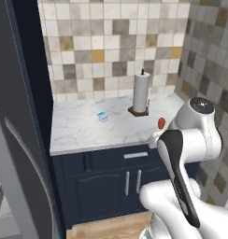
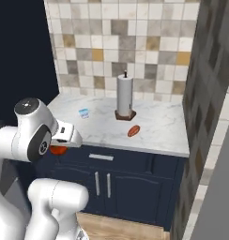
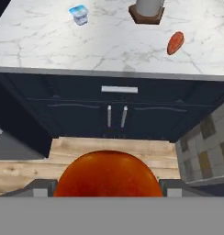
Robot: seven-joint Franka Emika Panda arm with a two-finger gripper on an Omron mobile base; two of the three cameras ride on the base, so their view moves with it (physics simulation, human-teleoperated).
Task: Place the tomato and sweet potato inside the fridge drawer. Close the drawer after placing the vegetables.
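In front of the marble worktop (image 3: 49,50), the hand (image 3: 107,183) holds the tomato (image 3: 107,176) between its fingers; sweet potato (image 3: 175,42) lies near the paper-towel holder (image 3: 147,11); next, likely carrying it fridgeward.

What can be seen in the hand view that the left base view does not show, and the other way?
Hand view alone: the tomato held close between the claw's fingers, above the wooden floor.
Left base view alone: the tiled wall behind the counter and the dark fridge door.
Both: the sweet potato, paper towel holder, small container and marble counter.
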